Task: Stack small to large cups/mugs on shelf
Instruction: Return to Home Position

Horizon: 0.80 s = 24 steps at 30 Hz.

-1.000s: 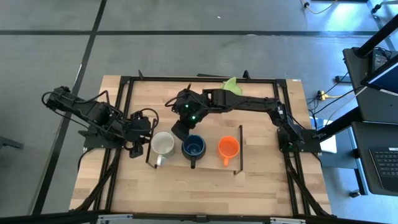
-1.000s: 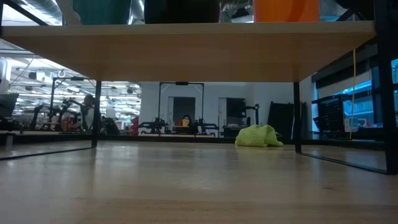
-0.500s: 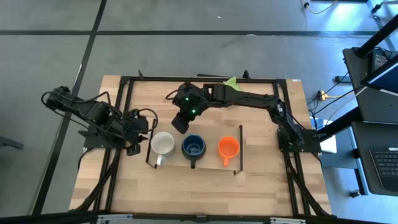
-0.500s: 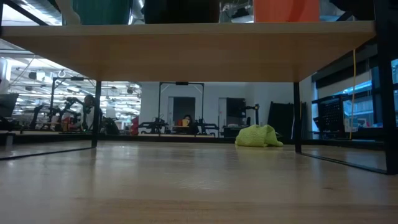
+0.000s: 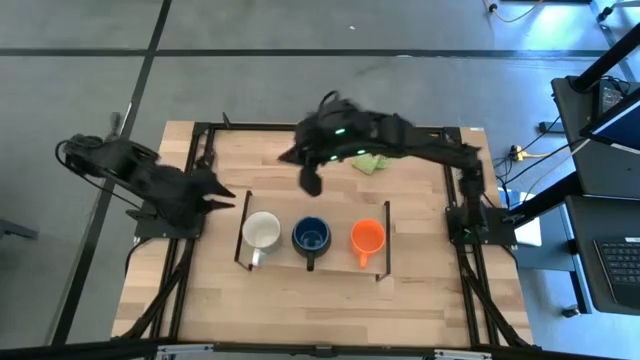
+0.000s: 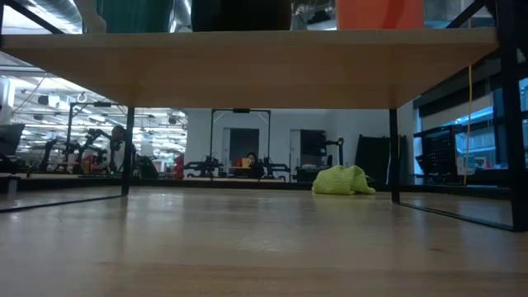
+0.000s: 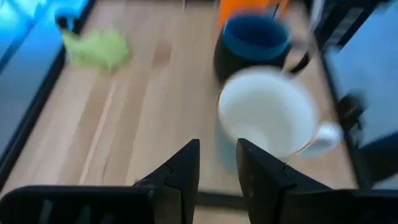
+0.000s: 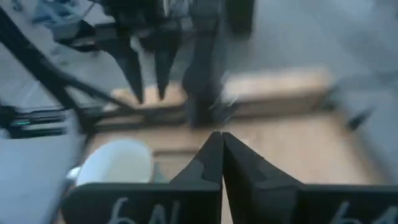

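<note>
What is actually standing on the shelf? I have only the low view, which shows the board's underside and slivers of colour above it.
Observer: Three mugs stand in a row on the shelf. From the robot's left to its right: white mug, dark blue mug, orange mug.
Operator: Is either pincer holding one?
Observer: No. The left pincer is open, beside the shelf's end and apart from the white mug.
Operator: And the right?
Observer: The right pincer is shut on nothing, above the table on the side away from the mugs' handles.
</note>
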{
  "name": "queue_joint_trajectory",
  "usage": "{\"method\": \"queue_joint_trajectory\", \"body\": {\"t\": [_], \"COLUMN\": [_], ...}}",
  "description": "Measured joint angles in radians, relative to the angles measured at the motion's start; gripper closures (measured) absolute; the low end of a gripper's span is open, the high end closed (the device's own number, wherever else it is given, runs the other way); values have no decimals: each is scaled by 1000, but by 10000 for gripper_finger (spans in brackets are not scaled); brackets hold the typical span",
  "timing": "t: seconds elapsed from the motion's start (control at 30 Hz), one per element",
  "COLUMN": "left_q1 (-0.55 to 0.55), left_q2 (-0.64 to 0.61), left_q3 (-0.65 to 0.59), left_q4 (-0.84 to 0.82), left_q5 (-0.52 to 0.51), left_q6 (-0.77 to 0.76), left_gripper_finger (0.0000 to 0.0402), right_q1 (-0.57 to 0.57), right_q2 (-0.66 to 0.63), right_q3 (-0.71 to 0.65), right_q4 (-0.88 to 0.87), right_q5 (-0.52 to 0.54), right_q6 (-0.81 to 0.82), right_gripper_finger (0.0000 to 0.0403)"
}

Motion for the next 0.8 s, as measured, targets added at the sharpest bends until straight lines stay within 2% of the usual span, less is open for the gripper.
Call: {"method": "queue_joint_trajectory", "body": {"t": [0.1,0.2,0.33,0.4,0.6,0.67,0.8], "left_q1": [1,1,1,1,1,1,1], "left_q2": [-72,-157,-311,-393,-643,-725,-879], "left_q3": [5,-18,-96,-152,-366,-446,-599], "left_q4": [90,174,321,404,609,664,782], "left_q5": [14,-10,-55,-53,-34,-35,-33], "left_q6": [10,33,75,100,107,106,105], "left_gripper_finger": [302,302,302,302,302,302,302], "right_q1": [8,10,17,37,112,140,189], "right_q2": [-91,-187,-313,-362,-439,-452,-505], "right_q3": [0,1,2,2,-24,-52,-146], "right_q4": [3,-36,-132,-183,-384,-336,-175], "right_q5": [122,207,145,105,96,82,5], "right_q6": [-145,-150,-20,-1,3,-5,-140], "right_gripper_finger": [397,397,397,397,397,397,397]}}
